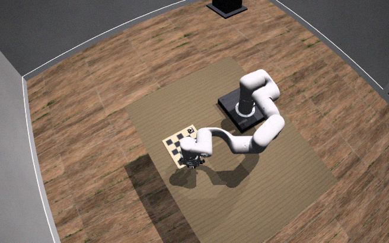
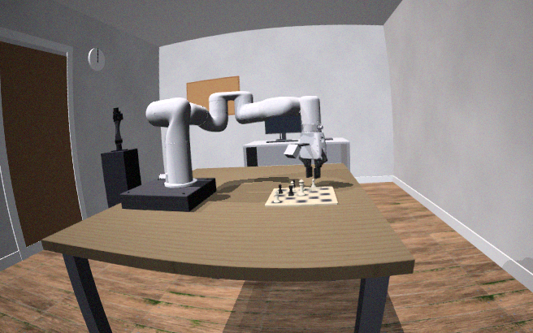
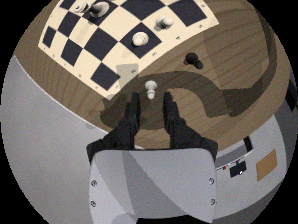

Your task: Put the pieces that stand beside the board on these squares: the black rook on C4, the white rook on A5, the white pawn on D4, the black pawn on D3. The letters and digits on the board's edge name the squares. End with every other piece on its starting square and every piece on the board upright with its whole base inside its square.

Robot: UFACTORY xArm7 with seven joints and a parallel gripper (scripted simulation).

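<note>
With our gripper (image 2: 313, 176) (image 3: 151, 100) spread and unloaded above the table, we locate the white pawn (image 3: 151, 88) upright beside the board (image 2: 301, 204) (image 3: 111, 95), just beyond and below the fingertips, probably requiring a straight descent.

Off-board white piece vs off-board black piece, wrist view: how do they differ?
The white piece is pale, the black piece dark. The white one is just ahead of the gripper's fingertips; the black one sits off to the right in the picture. Both stand on the wood table top, beside the board.
</note>
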